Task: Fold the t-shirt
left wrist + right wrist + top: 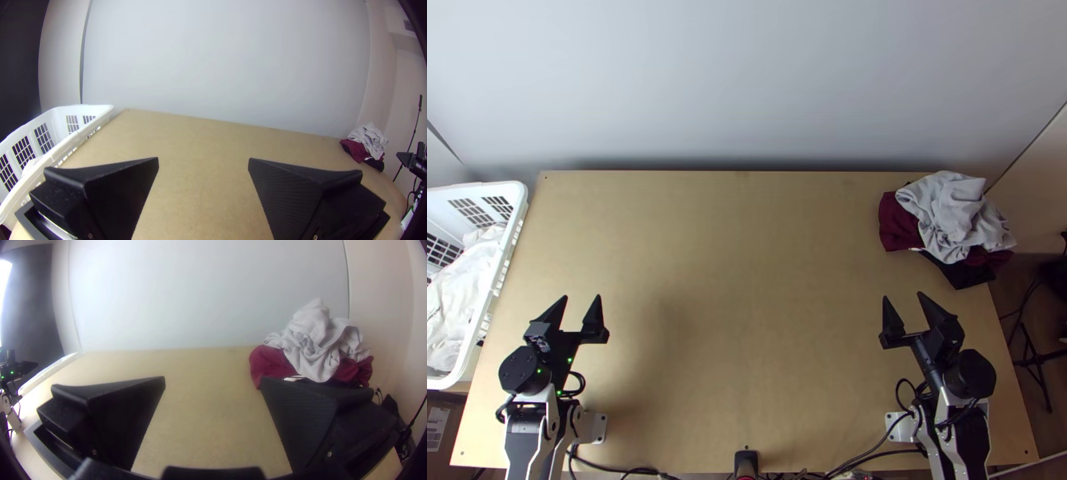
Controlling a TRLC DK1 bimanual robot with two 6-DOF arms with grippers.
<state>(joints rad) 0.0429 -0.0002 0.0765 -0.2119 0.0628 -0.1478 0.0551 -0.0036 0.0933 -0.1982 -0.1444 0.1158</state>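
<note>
A bunched pile of cloth lies at the table's back right corner in the top view: light grey cloth (951, 216) on top, dark red cloth (897, 224) and black cloth (961, 273) beneath. Which piece is a t-shirt I cannot tell. My left gripper (581, 299) stands open over the near left of the table, far from the pile; the left wrist view has this gripper (203, 161) with bare table between its fingers. Nearer the pile, on its near side, my right gripper (902, 298) is open too. In the right wrist view this gripper (212, 380) holds nothing, and the grey cloth (313, 344) shows beyond.
A white slatted basket (517, 210) with white cloth (461, 276) inside stands along the table's left edge, close to the left arm. The wooden table (739, 296) spreads between the arms, with a pale wall behind. Cables run along the near edge.
</note>
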